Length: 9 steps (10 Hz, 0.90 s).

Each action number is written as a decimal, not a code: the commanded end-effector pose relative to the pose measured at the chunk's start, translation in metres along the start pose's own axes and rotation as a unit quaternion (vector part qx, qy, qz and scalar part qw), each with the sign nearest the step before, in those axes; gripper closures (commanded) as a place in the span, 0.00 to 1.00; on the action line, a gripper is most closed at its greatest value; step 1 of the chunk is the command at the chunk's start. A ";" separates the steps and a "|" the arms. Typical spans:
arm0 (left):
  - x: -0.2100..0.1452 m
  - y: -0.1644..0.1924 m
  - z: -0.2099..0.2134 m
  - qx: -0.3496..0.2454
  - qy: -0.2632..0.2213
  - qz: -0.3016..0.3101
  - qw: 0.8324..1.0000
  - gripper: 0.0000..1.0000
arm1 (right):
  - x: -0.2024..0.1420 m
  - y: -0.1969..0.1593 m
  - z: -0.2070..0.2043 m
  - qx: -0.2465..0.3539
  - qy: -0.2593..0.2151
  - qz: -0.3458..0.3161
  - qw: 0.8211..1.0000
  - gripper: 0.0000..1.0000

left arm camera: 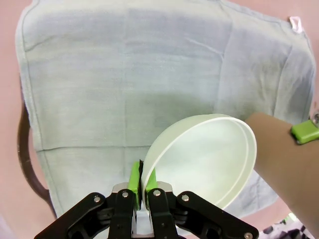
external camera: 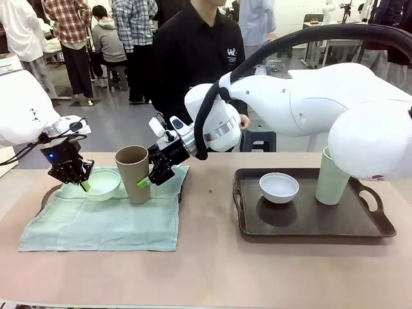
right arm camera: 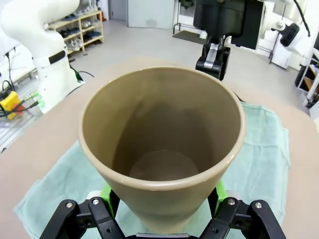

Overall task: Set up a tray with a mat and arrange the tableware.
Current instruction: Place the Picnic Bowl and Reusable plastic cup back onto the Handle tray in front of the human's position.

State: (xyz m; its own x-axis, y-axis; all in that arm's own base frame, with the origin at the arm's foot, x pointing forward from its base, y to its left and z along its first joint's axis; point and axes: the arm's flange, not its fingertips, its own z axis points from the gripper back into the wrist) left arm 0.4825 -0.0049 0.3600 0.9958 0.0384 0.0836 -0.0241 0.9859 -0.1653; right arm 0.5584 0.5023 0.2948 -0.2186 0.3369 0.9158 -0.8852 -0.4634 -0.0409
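Pale green cloth mat [external camera: 103, 226] lies spread, lightly creased, on the 9 o'clock side of the tabletop. On it, a small light green bowl [external camera: 102, 183] sits at 12 o'clock with its rim pinched in the left claw [external camera: 84, 185], and a tall tan-brown cup [external camera: 132, 172] stands upright and empty at 2 o'clock between the right claw's [external camera: 138, 181] pads. Dark brown handled tray [external camera: 309, 226] on the 3 o'clock side carries a small whitish-blue bowl [external camera: 279, 187], upright, at 10 o'clock, and a tall pale green cup [external camera: 332, 180], upright, at 1 o'clock.

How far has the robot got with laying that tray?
Done: the mat lies spread over the left tray. In hand: the left gripper pinches the light green bowl by its rim, the right gripper clasps the tan-brown cup. Left: the whitish-blue bowl and pale green cup wait on the other tray.
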 end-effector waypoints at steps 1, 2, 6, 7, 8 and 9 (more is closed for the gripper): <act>-0.001 0.000 -0.003 -0.007 -0.013 0.007 1.000 0.96 | 0.004 -0.010 0.002 0.016 -0.005 -0.016 1.000 0.16; 0.000 0.000 -0.006 -0.008 -0.011 0.006 1.000 0.96 | 0.003 -0.010 0.002 0.015 -0.004 -0.016 1.000 0.16; 0.007 0.001 -0.029 -0.004 0.006 0.010 1.000 0.96 | -0.007 -0.009 0.000 0.005 0.013 -0.021 1.000 0.16; 0.008 0.000 -0.031 -0.002 0.008 0.013 1.000 0.96 | -0.011 -0.009 0.000 0.009 0.013 -0.024 1.000 0.16; 0.008 0.001 -0.031 -0.003 0.008 0.010 1.000 0.38 | -0.013 -0.009 -0.001 0.009 0.007 -0.022 1.000 0.04; 0.008 0.002 -0.029 -0.002 0.009 0.009 1.000 0.36 | -0.013 -0.008 0.000 0.009 0.004 -0.024 1.000 0.00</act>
State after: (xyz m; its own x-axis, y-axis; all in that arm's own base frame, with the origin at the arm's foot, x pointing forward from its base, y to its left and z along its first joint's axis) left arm 0.4887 -0.0063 0.3364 0.9976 0.0410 0.0559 -0.0315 0.9863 -0.1621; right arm 0.5631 0.4984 0.2833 -0.1884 0.3502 0.9175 -0.8876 -0.4606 -0.0064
